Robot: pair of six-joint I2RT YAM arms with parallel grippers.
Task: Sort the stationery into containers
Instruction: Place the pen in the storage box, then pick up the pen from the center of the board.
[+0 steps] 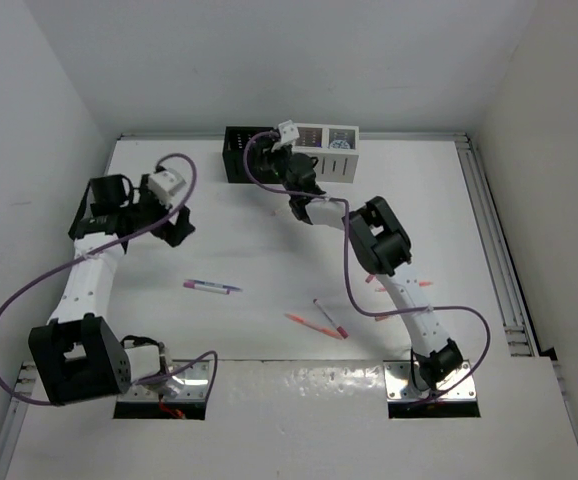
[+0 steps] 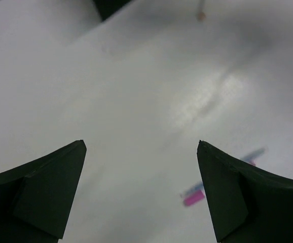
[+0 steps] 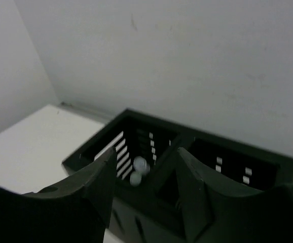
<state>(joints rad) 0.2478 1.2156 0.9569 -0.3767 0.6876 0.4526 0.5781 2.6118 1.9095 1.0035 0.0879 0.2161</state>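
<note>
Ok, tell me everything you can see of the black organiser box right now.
The black organiser box is rectangular, matte and plastic-looking, with slotted walls and a divider making two open-topped compartments. It stands upright at the far edge of the table, with the white organiser box right beside it. The right gripper hovers over its near rim with fingers apart; contact can't be told. Two pale rounded tips show in the compartment below.
</note>
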